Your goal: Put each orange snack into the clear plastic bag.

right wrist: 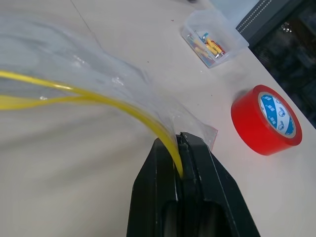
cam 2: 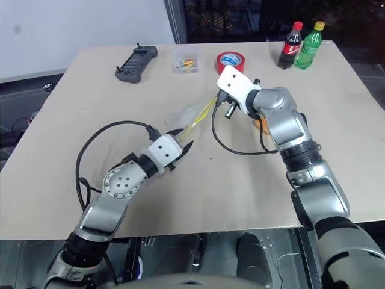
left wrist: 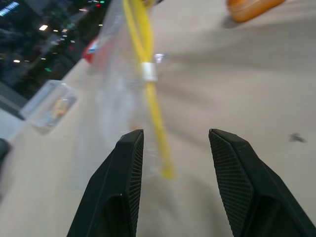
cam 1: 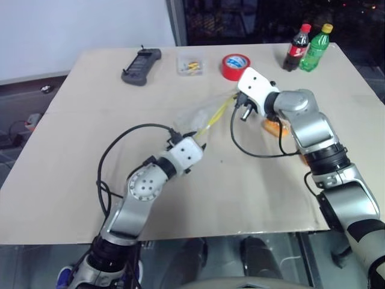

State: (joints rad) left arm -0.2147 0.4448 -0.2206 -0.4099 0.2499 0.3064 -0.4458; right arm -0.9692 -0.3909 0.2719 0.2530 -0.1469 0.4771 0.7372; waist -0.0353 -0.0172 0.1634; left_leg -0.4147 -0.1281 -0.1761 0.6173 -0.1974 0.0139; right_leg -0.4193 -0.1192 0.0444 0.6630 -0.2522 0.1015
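Note:
The clear plastic bag [cam 1: 198, 115] is stretched above the table's middle, its yellow seal strip [left wrist: 148, 84] running between my two grippers. My right gripper [right wrist: 180, 143] is shut on the bag's far corner, pinching the yellow strip near the red tape roll. My left gripper [left wrist: 175, 140] stands open at the bag's near end, with the tip of the yellow strip between its fingers [left wrist: 129, 163] and touching neither. One orange snack [cam 1: 272, 125] lies on the table just beyond my right forearm, seen again as the orange snack [left wrist: 254, 7] in the left wrist view.
A red tape roll [cam 1: 234, 66] and a small clear box [cam 1: 190, 65] of coloured bits sit at the back. A black handset [cam 1: 141, 66] lies back left. Two bottles [cam 1: 307, 47] stand back right. A black cable [cam 1: 252, 150] loops from my right gripper back to my right arm.

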